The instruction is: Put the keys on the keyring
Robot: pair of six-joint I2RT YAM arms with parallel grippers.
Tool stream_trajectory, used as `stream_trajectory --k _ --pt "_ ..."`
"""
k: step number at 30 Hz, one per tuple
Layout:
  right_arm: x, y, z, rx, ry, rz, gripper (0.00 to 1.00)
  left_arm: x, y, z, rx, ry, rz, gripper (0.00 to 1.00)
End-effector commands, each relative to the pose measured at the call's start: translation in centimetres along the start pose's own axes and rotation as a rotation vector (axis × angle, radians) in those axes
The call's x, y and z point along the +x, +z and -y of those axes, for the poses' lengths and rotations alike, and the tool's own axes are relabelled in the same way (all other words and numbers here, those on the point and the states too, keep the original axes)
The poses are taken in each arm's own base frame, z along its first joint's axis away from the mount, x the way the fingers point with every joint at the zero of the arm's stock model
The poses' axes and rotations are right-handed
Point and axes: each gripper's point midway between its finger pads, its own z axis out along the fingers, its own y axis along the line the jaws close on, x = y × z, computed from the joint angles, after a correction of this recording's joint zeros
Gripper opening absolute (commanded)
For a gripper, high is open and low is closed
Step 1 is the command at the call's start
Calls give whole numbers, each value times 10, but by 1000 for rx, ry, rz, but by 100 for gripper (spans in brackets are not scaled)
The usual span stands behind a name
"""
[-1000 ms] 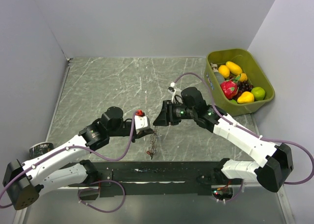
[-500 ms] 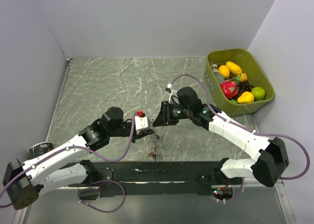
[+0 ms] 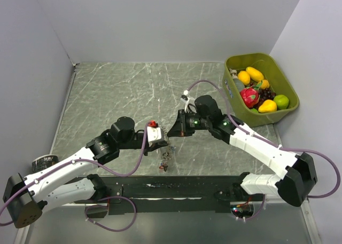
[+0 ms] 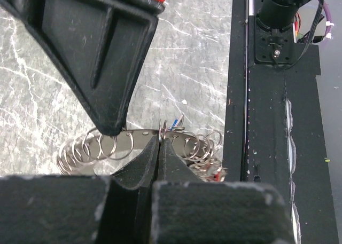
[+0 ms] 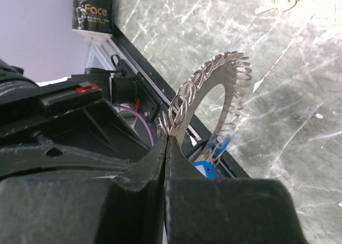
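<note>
Two-sided grip, left tool (image 4: 161, 141) clenched on keyring (image 5: 212, 88), right tool (image 5: 166, 140) clenched on it too, green bin (image 3: 255, 56) holding fruit (image 3: 250, 97)

The black right gripper (image 5: 166, 148) fills the lower left of the frame. Its jaws are pressed together on the edge of a large, flat silver metal keyring (image 5: 214, 86) rimmed with small wire loops. The keyring stands on edge, arching up and to the right above a grey marble-patterned surface (image 5: 299, 94). A small key with a blue plastic head (image 5: 204, 168) hangs by the ring's lower end, just beside the jaws. A silver key with a yellow head (image 5: 278, 4) lies on the surface at the top right, well apart. A black cylindrical tub labelled "Face" (image 5: 93, 12) stands at the top left.
</note>
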Motion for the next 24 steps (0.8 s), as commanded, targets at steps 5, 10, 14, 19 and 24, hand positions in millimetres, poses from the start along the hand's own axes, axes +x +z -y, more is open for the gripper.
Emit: stream_trajectory --k 5,10,14,19,24 --pt "-25 -23 -24 -82 -114 181 0 -34 -4 -6 -27 67 88 1" --pt "-25 -29 -28 -116 -151 223 0 -33 -4 -11 -58 63 87 10" --pt "-28 -34 -36 -156 -183 260 0 -35 -7 -15 -89 59 98 29" --pt "-28 -39 -40 -185 -209 284 0 -44 -14 -20 -143 36 143 55" --pt "-30 -48 -47 -213 -252 329 0 -72 -28 -19 -178 -25 291 70"
